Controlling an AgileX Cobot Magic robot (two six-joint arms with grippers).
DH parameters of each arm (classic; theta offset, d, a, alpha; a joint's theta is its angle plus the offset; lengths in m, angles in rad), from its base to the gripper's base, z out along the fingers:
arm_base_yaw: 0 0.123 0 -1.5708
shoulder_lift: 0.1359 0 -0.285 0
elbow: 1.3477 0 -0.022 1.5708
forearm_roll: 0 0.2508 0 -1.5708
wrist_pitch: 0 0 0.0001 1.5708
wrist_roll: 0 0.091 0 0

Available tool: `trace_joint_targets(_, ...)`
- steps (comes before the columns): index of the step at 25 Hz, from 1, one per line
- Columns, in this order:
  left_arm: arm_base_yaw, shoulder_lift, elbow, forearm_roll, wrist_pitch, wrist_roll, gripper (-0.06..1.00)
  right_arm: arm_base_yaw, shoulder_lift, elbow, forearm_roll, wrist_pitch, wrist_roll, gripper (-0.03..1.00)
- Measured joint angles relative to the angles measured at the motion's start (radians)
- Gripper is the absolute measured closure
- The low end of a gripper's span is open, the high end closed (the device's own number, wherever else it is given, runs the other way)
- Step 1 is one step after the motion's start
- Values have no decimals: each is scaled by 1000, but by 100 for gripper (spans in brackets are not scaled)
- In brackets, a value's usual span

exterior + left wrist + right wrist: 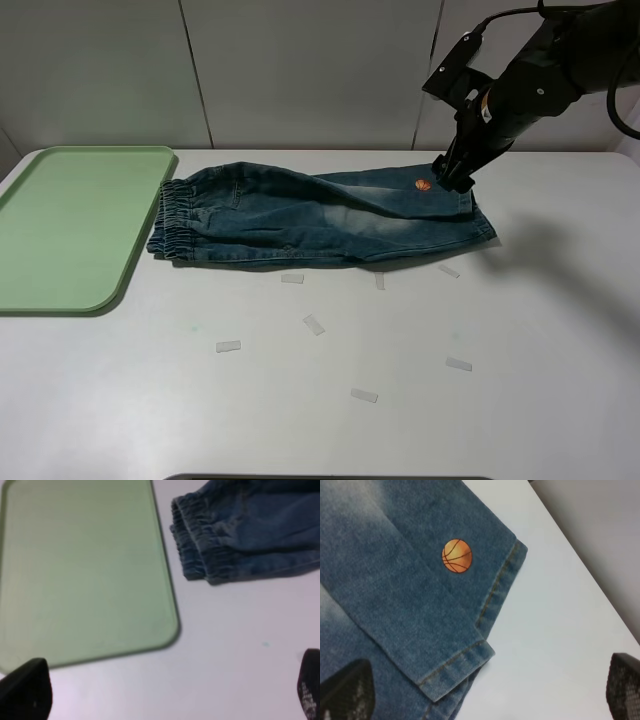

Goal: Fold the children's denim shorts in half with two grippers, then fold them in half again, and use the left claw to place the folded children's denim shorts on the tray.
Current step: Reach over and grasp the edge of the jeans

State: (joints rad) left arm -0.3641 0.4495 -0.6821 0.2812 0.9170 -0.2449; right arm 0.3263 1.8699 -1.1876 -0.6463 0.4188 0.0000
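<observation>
The children's denim shorts (320,215) lie flat on the white table, doubled over, with the elastic waist (200,545) toward the tray and the leg hems to the right. An orange basketball print (456,556) marks the upper leg near its hem. My right gripper (452,175) hovers open over the far right hem corner (485,645), and in its wrist view the gripper (485,690) holds nothing. The pale green tray (70,225) sits at the left, bare. The left claw (167,695) stays out of the exterior high view, open above the table near the tray's corner (170,630).
Several small white tape strips (314,324) dot the table in front of the shorts. A grey panelled wall (300,70) runs behind the table. The table's front edge (320,474) lies at the bottom of the exterior high view.
</observation>
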Motion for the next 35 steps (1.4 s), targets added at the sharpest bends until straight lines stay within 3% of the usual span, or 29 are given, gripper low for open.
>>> trace_joint_targets(9,0,-439,139,-124,87,7,-3,0,0,0,47,0,0,27)
trace_joint_targets(25,0,-452,188,-130,138,52,3,0,0,0,66,-1,0,27)
trace_joint_targets(35,1,-452,188,-130,138,52,3,0,7,80,53,-139,-182,27)
